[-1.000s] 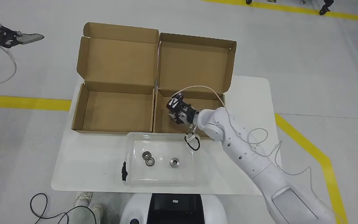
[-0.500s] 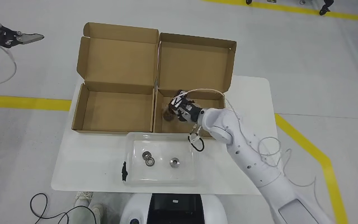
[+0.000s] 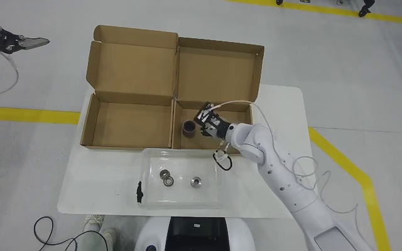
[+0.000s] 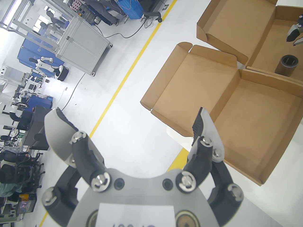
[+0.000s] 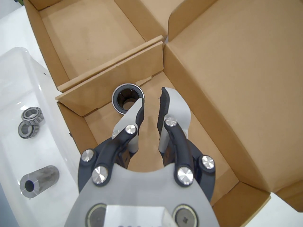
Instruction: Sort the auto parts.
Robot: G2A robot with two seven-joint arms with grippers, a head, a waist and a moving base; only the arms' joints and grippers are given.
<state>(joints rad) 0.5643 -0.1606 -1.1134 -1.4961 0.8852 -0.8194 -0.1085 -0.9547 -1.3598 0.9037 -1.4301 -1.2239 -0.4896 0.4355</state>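
Right gripper (image 5: 152,96): hovering with fingers parted, holding nothing, inside right box (image 5: 201,128), just beside sleeve (image 5: 119,98) standing by that box's left edge. Left gripper (image 4: 129,119): hanging wide open beyond table's (image 3: 282,113) left edge. Bearings (image 5: 29,121), bush (image 5: 40,180): lying in tray (image 3: 151,157).

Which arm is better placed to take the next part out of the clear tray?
Right. The right gripper hangs open over the right box, just beside the clear tray. The left gripper is out over the floor, off the table.
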